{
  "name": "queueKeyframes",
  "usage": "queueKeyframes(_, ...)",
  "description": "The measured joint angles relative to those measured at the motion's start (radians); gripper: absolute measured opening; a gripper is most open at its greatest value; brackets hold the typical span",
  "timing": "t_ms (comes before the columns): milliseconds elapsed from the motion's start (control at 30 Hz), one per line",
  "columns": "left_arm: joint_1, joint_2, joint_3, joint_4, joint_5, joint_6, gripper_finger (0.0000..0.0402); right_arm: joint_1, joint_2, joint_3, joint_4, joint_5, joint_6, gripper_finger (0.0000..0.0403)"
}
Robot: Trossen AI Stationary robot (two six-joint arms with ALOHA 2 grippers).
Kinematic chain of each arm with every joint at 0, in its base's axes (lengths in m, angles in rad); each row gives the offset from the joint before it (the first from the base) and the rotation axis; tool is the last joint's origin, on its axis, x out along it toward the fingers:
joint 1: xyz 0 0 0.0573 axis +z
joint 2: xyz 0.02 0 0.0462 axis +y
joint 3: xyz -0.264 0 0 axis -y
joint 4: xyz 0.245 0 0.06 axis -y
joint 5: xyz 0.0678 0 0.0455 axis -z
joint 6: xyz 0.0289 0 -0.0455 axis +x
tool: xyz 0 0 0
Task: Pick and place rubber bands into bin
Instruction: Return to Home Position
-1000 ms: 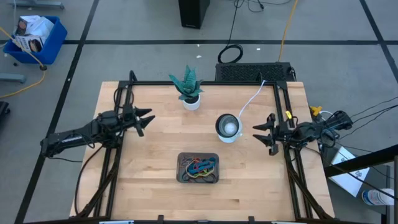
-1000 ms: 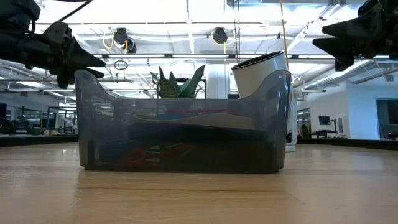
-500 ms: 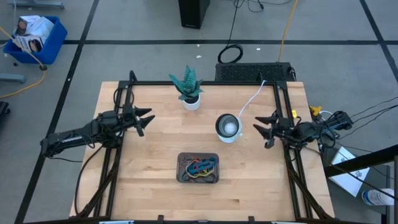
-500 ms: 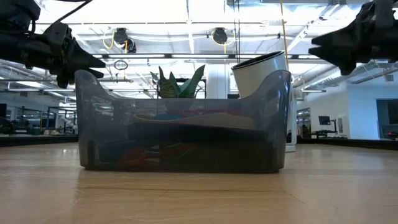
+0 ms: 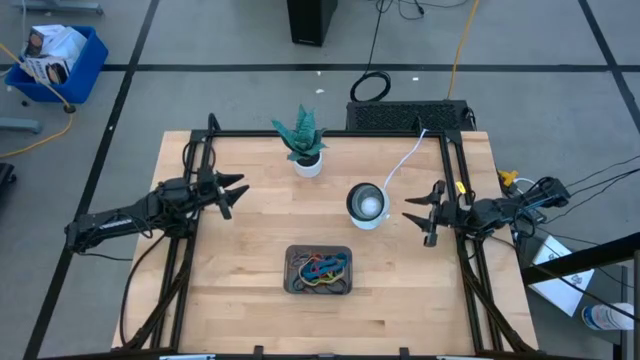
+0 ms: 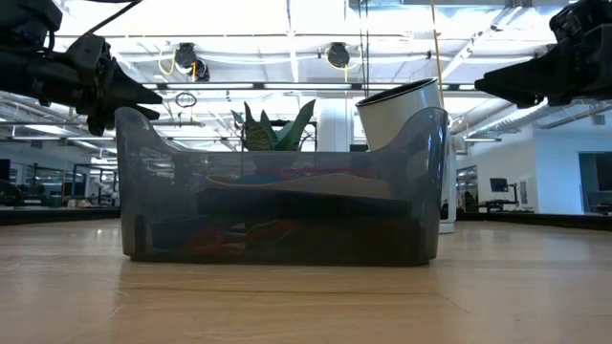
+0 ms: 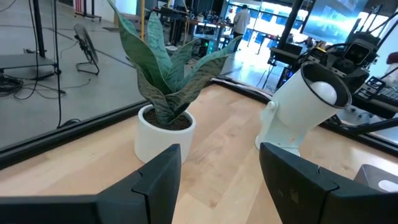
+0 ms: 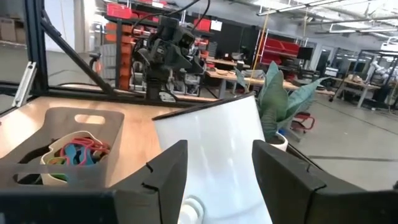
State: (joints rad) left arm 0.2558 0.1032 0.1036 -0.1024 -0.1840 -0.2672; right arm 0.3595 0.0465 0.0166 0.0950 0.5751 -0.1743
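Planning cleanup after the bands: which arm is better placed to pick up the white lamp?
Right. The right gripper hangs open just beside the white lamp; the left gripper is farther off, across the table.

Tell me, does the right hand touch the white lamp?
Apart. The high view shows a plain gap between the right hand and the lamp.

The bin [image 5: 291, 272] holding the rubber bands [image 5: 322, 268]
Dark grey, shallow and round-cornered, it sits flat near the middle of the table's [image 5: 240, 300] front edge; blue, red-orange and yellow-green loops lie tangled inside.
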Motion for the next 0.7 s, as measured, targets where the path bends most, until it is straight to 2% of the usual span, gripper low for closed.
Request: queueKeyframes(700,0.000,0.000,0.000,0.000,0.000,0.000,0.0225,0.000,0.000,-0.001,0.004,0.000,0.005,0.0174)
